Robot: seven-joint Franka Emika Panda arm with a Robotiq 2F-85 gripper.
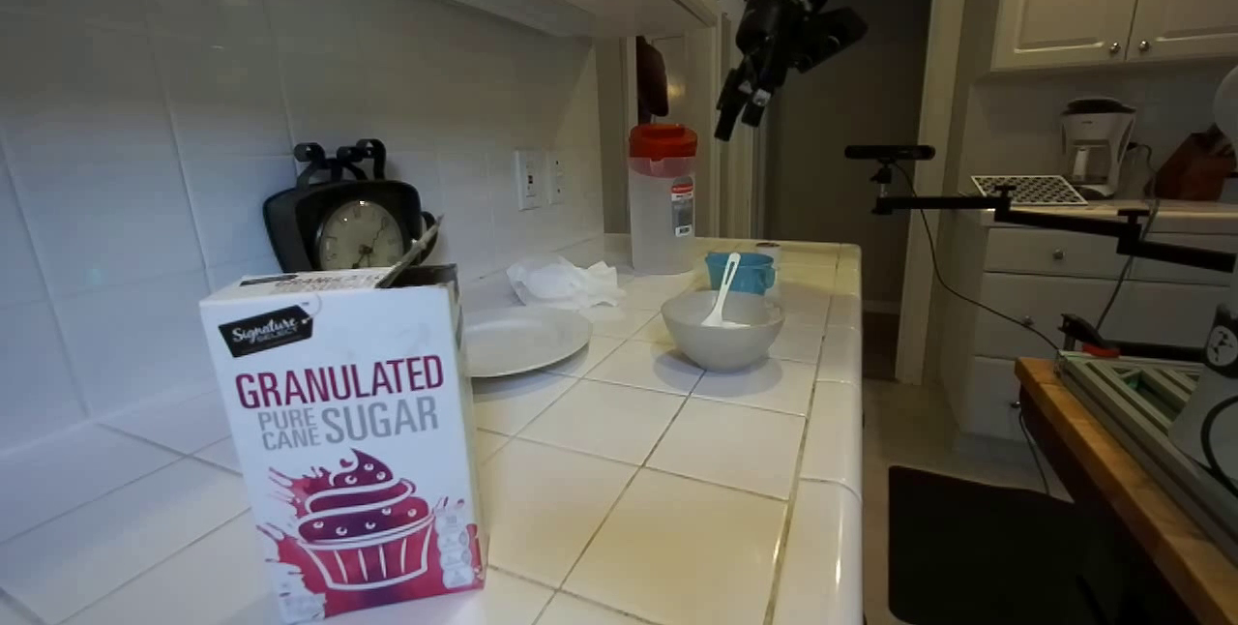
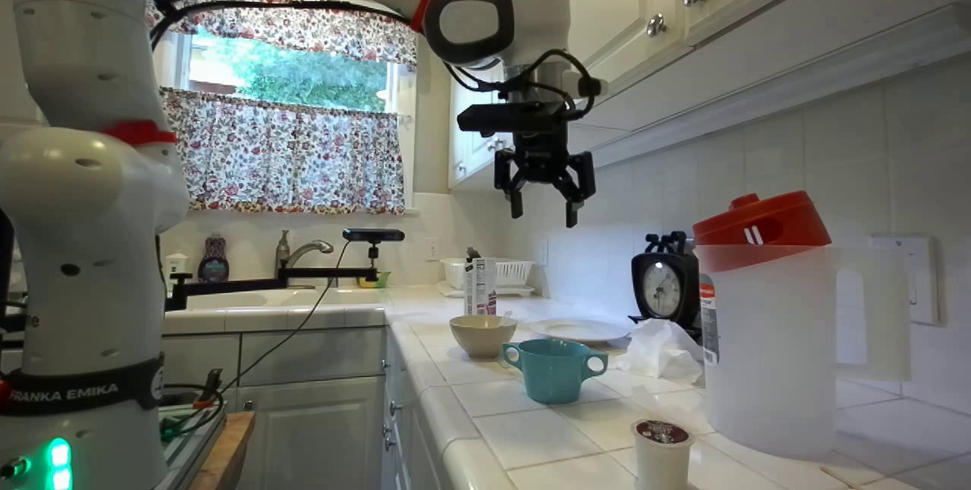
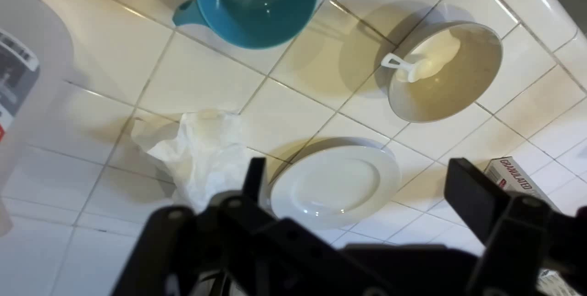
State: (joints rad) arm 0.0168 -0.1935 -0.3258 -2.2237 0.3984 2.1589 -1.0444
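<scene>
High over the counter my gripper (image 2: 544, 211) stands open, its fingers wide apart with nothing between them and touching nothing. Beyond the fingertips in the wrist view lies a white plate (image 3: 337, 186), well below. A beige bowl (image 3: 472, 76) holds a white spoon (image 3: 397, 61) leaning on its rim and some pale contents. Near the bowl sits a two-handled teal cup (image 2: 557, 372), seen from above in the wrist view with its inside looking bare. Crumpled white paper (image 3: 202, 149) rests beside the plate. A granulated sugar box (image 1: 348, 441) stands upright with its top flap raised.
A tall clear pitcher with a red lid (image 2: 766, 338) stands by the tiled wall. Near it is a small pod cup (image 2: 661, 452). A black clock-like dial (image 1: 363, 233) leans at the wall. Upper cabinets (image 2: 630, 20) hang close to the arm. The counter edge (image 1: 837, 431) drops off.
</scene>
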